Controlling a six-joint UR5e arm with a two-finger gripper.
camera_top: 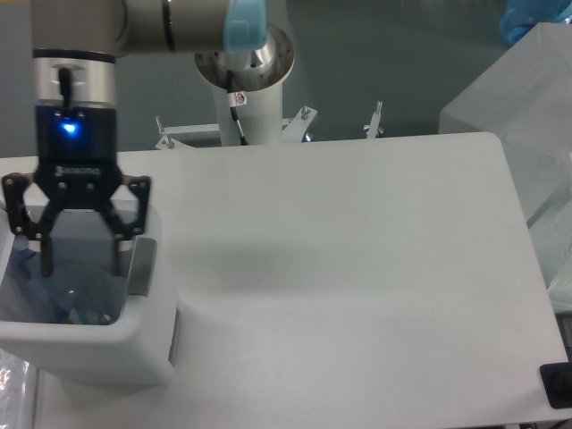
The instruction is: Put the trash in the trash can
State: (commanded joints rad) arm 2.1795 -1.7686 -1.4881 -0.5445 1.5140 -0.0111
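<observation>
The white trash can [134, 344] stands at the table's left front corner, with a grey tab [144, 265] on its right wall. Clear plastic trash [76, 299] lies inside it, showing bluish and partly hidden by the rim. My gripper [80, 264] hangs over the can's opening, fingers spread wide and open, with nothing between them.
The arm's white base column [250, 89] rises behind the table's far edge. Translucent plastic sheeting [527, 116] covers something at the right. A small black object [559, 384] sits at the table's front right corner.
</observation>
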